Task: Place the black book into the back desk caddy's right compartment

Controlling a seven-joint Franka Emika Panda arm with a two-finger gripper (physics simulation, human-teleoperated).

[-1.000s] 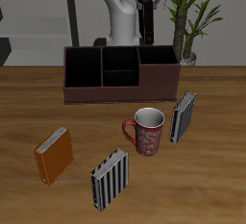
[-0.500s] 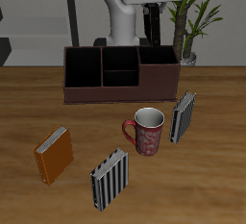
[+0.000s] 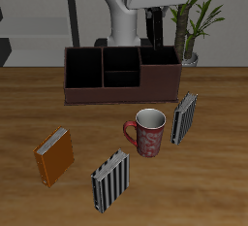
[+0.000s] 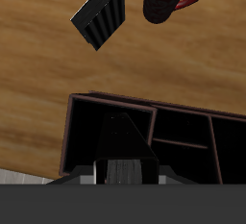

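My gripper [image 3: 153, 15] is shut on the black book [image 3: 152, 28] and holds it upright in the air, just above the back desk caddy [image 3: 121, 92]. The book hangs over the caddy's right compartment [image 3: 159, 63], the large end section beside the plant. In the wrist view the black book [image 4: 120, 136] shows end-on between my fingers [image 4: 100, 173], with the dark right compartment [image 4: 91, 132] straight below it. The book is clear of the caddy's walls.
A red mug [image 3: 149, 133] stands in front of the caddy. One striped book [image 3: 184, 118] is beside it and another [image 3: 110, 179] stands nearer the front edge. An orange book [image 3: 54, 156] stands apart. A potted plant [image 3: 191, 21] stands close behind the caddy's end.
My gripper has carried the black book sideways toward the plant, to above the caddy's end compartment. Nothing on the table has moved.
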